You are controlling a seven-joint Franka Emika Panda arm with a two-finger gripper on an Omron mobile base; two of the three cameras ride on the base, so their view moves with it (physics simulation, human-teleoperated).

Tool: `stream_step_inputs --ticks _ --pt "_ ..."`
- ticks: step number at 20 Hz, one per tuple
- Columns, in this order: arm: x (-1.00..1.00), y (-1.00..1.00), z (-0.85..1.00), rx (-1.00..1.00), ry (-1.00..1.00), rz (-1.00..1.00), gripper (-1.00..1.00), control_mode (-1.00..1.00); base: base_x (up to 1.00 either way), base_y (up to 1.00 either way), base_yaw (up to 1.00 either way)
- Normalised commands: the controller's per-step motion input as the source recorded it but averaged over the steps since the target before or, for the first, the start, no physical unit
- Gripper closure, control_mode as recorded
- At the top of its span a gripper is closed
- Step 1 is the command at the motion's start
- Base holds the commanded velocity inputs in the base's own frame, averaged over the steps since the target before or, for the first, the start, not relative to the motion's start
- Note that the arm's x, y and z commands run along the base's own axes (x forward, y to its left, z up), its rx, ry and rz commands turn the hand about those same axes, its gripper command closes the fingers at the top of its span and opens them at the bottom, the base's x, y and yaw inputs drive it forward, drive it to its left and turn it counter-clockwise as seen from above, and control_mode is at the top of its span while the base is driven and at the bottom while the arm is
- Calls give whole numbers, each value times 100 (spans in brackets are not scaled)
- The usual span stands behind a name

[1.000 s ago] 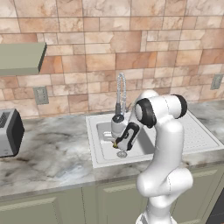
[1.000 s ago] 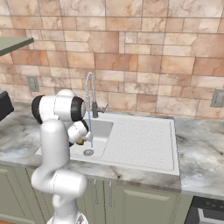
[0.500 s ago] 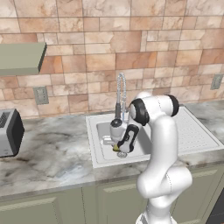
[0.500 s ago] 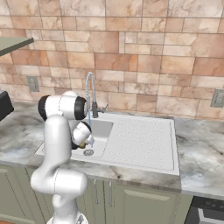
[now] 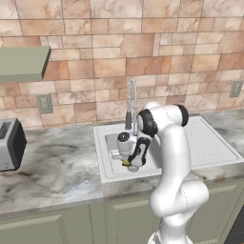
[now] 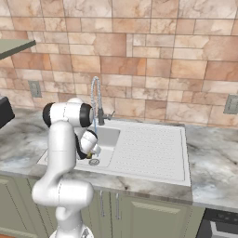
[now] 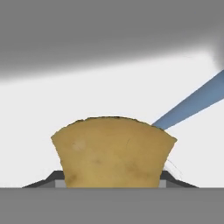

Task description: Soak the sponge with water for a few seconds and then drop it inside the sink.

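Low in the pale grey-white square sink (image 5: 109,143), the gripper (image 5: 127,163) pinches the small, soft yellow-ochre sponge (image 7: 113,153) by its flanks, the thin pale-blue water stream (image 7: 192,105) meeting its two-o'clock corner; wet, it will probably turn heavier and slippery.

No lettering, label, brand, number or sign could be read anywhere; the brick wall, the marble counter, the cabinet fronts, the wall sockets and the robot's white body all showed plain surfaces; nothing printed appeared in the close view from the hand either
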Motion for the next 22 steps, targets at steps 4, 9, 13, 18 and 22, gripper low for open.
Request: stream_step_inputs --ticks 4,9,13,18,22 --pt "4 0 -26 0 0 0 100 -100 0 0 0" --pt "0 0 -18 0 0 0 100 -100 0 0 0" --pt "6 0 -16 0 1 0 100 -100 0 0 0" --pt "23 0 -14 -2 0 0 100 -100 0 0 0" --pt "14 0 -2 -1 0 0 100 -100 0 0 0"
